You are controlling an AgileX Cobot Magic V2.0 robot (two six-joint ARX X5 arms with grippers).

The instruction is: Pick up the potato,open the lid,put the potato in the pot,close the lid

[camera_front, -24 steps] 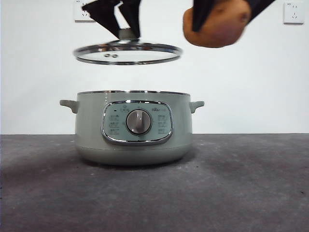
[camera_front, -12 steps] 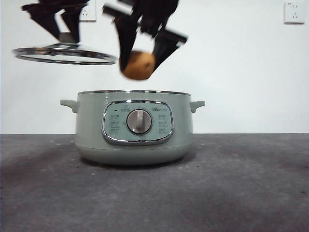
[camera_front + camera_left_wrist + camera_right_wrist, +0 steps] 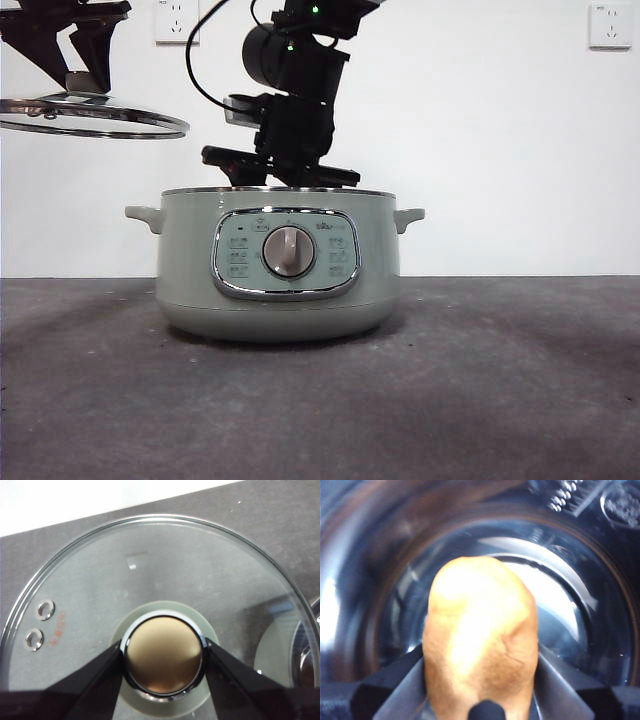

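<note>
- The left gripper (image 3: 164,652) is clamped on the knob (image 3: 163,659) of the lid (image 3: 150,580), one black jaw pressed against each side of it.
- In the front view the lid (image 3: 95,115) hangs in the upper left of the frame, roughly level, above and to the left of the pot (image 3: 277,262), not touching it.
- The right gripper (image 3: 480,680) is clamped on the potato (image 3: 480,645), a jaw on either flank; the potato fills the space between them and stands out past their tips.
- In the right wrist view the pot's dark, shiny inner wall (image 3: 370,580) rings the potato, so the potato sits inside the pot's mouth.
- In the front view the right arm (image 3: 290,90) comes down at centre top to the pot's rim (image 3: 277,190); the potato is hidden there behind the pot's wall.
- The pot stands on the grey table (image 3: 500,380), its dial (image 3: 288,251) facing the camera.
</note>
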